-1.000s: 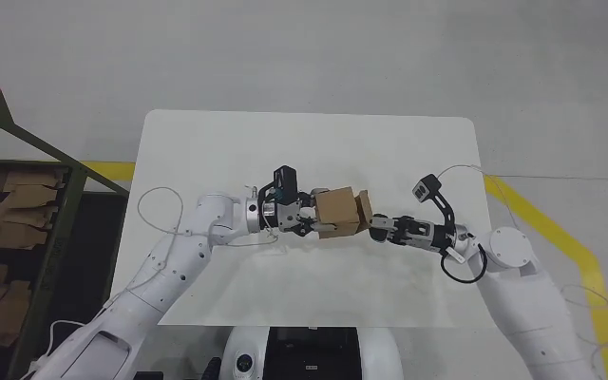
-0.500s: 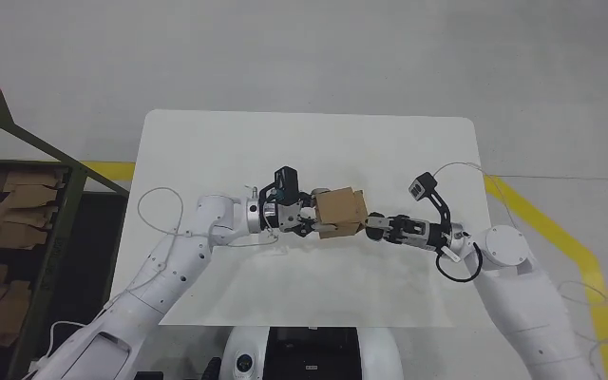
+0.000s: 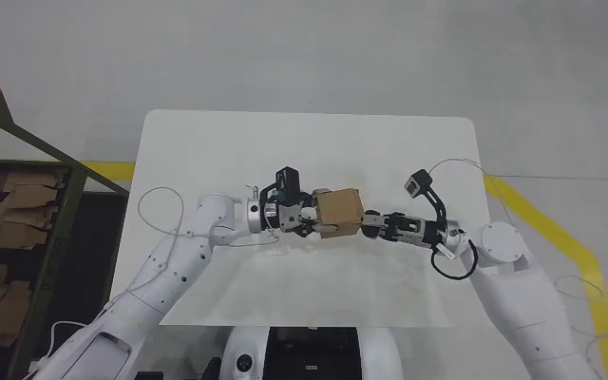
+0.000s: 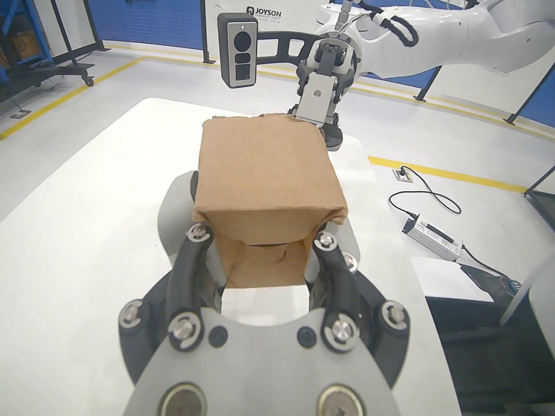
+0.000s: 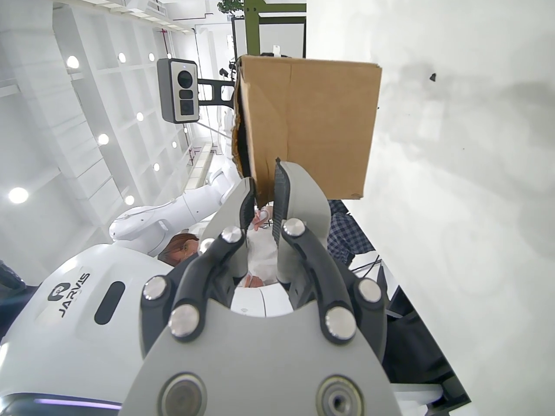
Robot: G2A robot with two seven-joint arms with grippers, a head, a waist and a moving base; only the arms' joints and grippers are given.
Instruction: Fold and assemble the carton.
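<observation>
Off the desk at its 9 o'clock side stands a dark green rack stacked with flat brown cardboard. The left arm comes in from about 7 o'clock and lies across the desk's left half, its wrist level and pointing toward 3 o'clock. The left gripper sits just to the 9 o'clock side of the desk's middle. In the left wrist view, the left gripper has its fingers spread wide on either side of the carton's near open end and closed in against its two side walls, so it holds that end. The carton, a small brown box, is at the middle of the desk, a shade toward 3 o'clock, between the two grippers. Its top panel is flat, and the end facing the left wrist is open, with a flap hanging inside. Its underside is clear of the desk. At the carton's 3 o'clock end, the right gripper meets it. The right wrist view shows the right gripper with its fingers drawn nearly together, pinching the ragged edge of the carton at a lower corner. The right arm runs back toward 4 o'clock, past the desk's edge. A yellow floor line crosses beyond it.
</observation>
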